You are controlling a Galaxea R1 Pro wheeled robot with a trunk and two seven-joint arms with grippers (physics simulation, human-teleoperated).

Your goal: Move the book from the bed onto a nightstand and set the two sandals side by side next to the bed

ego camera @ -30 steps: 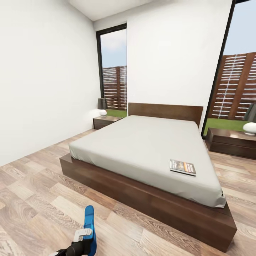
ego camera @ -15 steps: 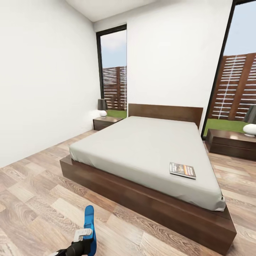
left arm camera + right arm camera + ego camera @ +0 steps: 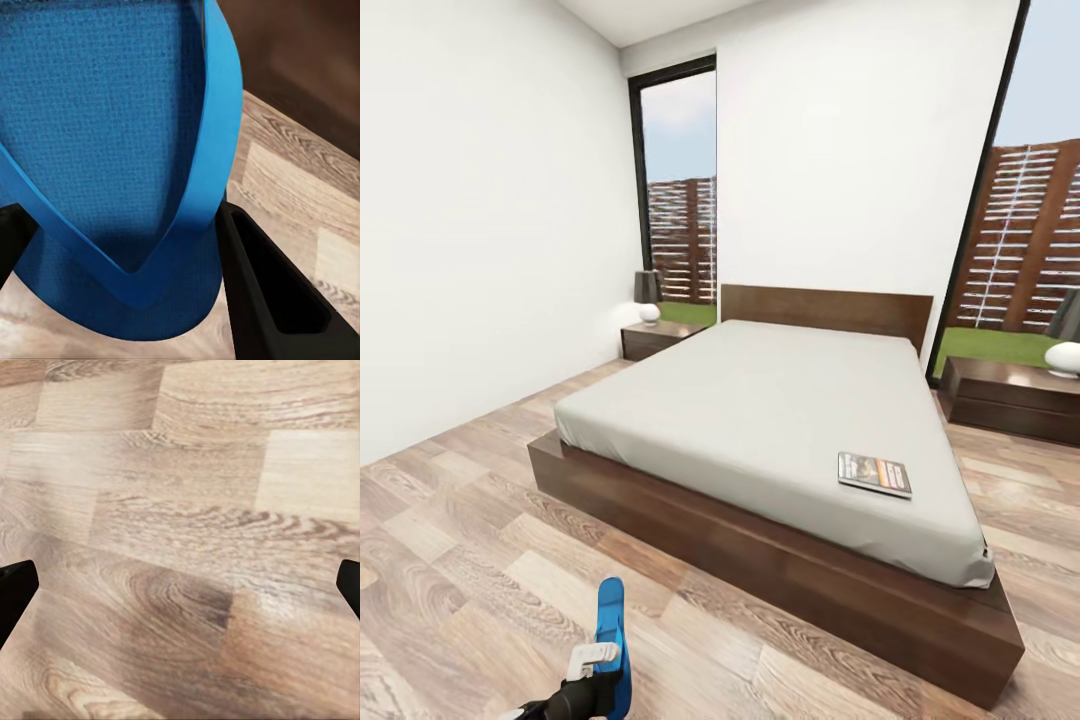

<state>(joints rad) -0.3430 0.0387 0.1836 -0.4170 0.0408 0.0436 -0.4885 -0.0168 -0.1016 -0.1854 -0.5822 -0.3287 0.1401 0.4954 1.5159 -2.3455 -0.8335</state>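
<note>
Sandal (image 3: 610,640) upright in left gripper (image 3: 592,672), fingers (image 3: 262,292) pinching sole, same as before. Book (image 3: 874,473) flat on bed (image 3: 760,420), near right foot corner, unmoved. Nightstand (image 3: 655,340) beside headboard. View tilted slightly since earlier. Right gripper (image 3: 180,585) fingers spread over floor (image 3: 187,510).

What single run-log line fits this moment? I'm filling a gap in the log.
left gripper: shut on bright blue flat sandal | right gripper: open over floor | dark-covered paperback book: on pale grey bed
</note>
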